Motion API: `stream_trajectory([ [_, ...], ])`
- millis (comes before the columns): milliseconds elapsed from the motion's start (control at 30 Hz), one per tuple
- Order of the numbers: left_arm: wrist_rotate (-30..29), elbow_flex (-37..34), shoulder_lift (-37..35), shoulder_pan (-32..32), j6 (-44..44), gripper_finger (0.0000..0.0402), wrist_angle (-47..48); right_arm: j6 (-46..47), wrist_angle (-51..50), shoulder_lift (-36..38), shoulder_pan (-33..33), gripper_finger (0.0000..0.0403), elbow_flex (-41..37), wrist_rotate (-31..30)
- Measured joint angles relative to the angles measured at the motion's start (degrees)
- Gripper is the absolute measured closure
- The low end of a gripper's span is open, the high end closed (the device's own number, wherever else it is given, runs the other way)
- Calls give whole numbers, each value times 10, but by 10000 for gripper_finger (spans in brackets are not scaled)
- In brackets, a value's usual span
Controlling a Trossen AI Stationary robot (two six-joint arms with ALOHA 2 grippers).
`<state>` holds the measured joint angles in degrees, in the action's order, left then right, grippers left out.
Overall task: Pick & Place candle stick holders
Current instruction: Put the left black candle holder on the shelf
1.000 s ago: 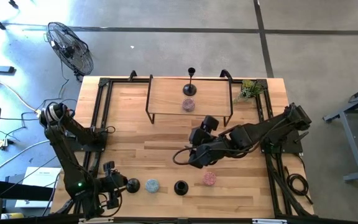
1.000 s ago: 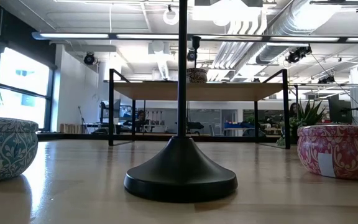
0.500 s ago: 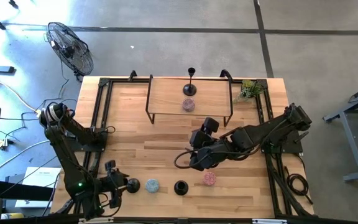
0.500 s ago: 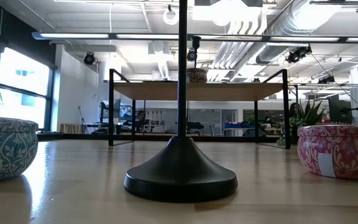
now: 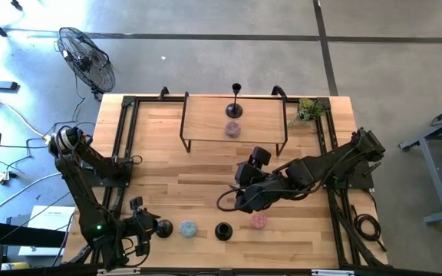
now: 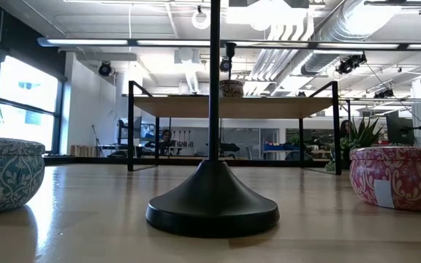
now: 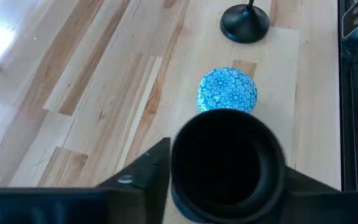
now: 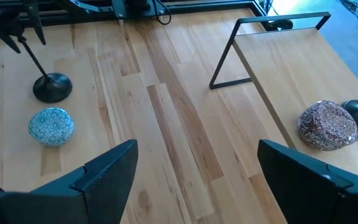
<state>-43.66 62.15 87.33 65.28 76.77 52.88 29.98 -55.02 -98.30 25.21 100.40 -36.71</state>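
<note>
We're closing on one candle stick holder (image 7: pixel 227 163) with the left gripper (image 5: pixel 146 228), fingers around it at the counter's (image 5: pixel 159 180) near edge. A second (image 5: pixel 222 230) stands between the blue tin (image 5: pixel 188 228) and pink tin (image 5: pixel 258 220); the third (image 5: pixel 235 101) stands on the raised shelf (image 5: pixel 206 115), probably the drop spot. Right gripper (image 5: pixel 240 195) hovers mid-counter, fingers (image 8: pixel 107 171) spread wide and empty, likely lining up on the second.

Matt black candlestick holder (image 6: pixel 213 197) on smooth pale wooden table (image 6: pixel 86 226)
</note>
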Motion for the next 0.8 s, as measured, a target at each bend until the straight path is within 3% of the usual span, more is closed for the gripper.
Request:
stream_trajectory([
  [133, 0, 0, 0, 0, -6, 315, 0, 0, 1, 0, 3, 75, 0, -3],
  [567, -8, 19, 0, 0, -31, 316, 4, 0, 4, 0, 3, 75, 0, -3],
  [800, -85, 111, 0, -1, -45, 316, 137, -22, 29, 0, 10, 75, -1, 5],
])
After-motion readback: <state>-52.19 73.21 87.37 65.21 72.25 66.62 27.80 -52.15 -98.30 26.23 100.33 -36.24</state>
